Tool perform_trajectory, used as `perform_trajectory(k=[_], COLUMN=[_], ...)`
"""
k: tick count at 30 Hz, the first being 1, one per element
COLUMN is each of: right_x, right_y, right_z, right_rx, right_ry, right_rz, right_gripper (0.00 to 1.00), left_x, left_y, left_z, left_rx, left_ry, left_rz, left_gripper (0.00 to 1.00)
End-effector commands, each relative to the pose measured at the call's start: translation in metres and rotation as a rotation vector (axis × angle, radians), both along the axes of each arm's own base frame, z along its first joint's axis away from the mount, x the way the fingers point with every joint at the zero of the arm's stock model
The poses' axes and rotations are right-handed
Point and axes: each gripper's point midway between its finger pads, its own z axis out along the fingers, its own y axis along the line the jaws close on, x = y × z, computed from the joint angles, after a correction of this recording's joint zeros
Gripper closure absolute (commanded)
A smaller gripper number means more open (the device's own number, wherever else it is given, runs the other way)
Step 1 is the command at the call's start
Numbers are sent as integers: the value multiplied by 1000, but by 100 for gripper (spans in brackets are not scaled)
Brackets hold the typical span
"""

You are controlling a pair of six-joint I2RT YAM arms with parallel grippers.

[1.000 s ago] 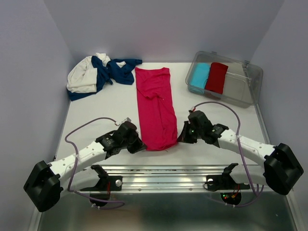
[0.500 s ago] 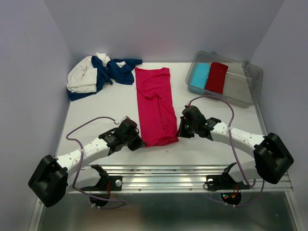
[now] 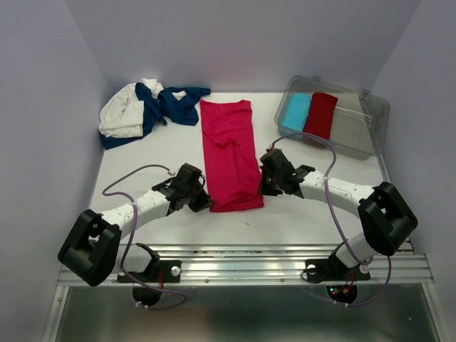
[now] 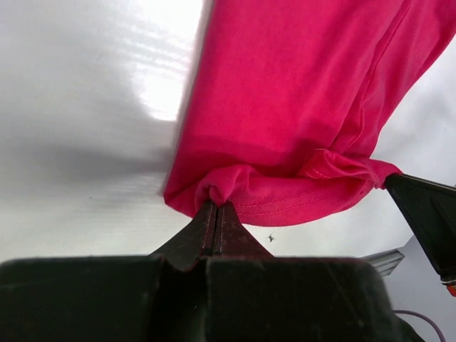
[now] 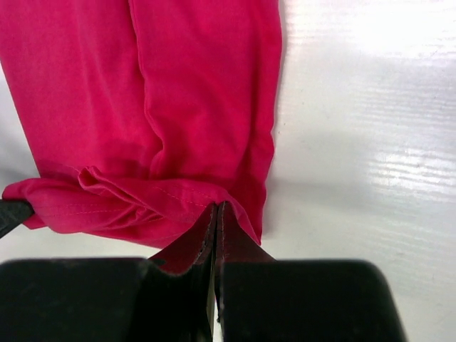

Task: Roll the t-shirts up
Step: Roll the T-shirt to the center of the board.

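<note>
Pink t-shirt [image 3: 229,152] lengthwise, near hem rolled

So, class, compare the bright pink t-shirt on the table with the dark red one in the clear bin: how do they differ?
The pink t-shirt lies as a long strip on the table; the dark red t-shirt is a compact bundle in the clear bin. The left gripper and right gripper pinch the pink one's near end; no gripper touches the dark red one. Both are plain reddish cloth.
</note>
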Motion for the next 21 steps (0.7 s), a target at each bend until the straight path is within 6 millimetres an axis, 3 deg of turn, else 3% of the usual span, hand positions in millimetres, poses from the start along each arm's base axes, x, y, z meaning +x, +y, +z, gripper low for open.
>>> perform_trajectory(k=[1, 2, 4, 5, 6, 8, 9, 11, 15, 17, 20, 21], right_x=[21, 23, 28, 30, 31, 33, 34, 33, 26, 19, 3, -1], right_y=[4, 4, 4, 5, 5, 4, 0, -5, -12, -11, -1, 3], right_z=[13, 13, 14, 16, 18, 29, 30, 41, 52, 51, 49, 47], right_rx=[-34, -40, -47, -47, -47, -31, -41, -35, -27, -8, 23, 28], right_ry=[-77, -81, -91, -97, -101, -128, -140, -174, -206, -191, -169, -160], right_rz=[-12, -16, -25, -28, -30, -43, -53, -70, -54, -32, 20, 34], right_gripper=[99, 99, 82, 69, 69, 57, 42, 32, 31, 34, 45, 54], left_x=[27, 28, 33, 33, 35, 40, 45, 49, 53, 50, 42, 38], left_y=[-8, -8, -7, -6, -4, 2, 10, 17, 39, 45, 39, 35], left_z=[18, 18, 16, 15, 16, 23, 31, 41, 63, 70, 71, 71], left_rx=[7, 14, 45, 61, 74, 109, 139, 158, 212, 228, 214, 208], left_ry=[-84, -83, -77, -71, -74, -87, -118, -153, -233, -261, -271, -274], left_rz=[-29, -31, -37, -39, -38, -20, 11, 38, 111, 109, 69, 49], left_gripper=[100, 100, 90, 87, 80, 67, 66, 65, 50, 49, 50, 51])
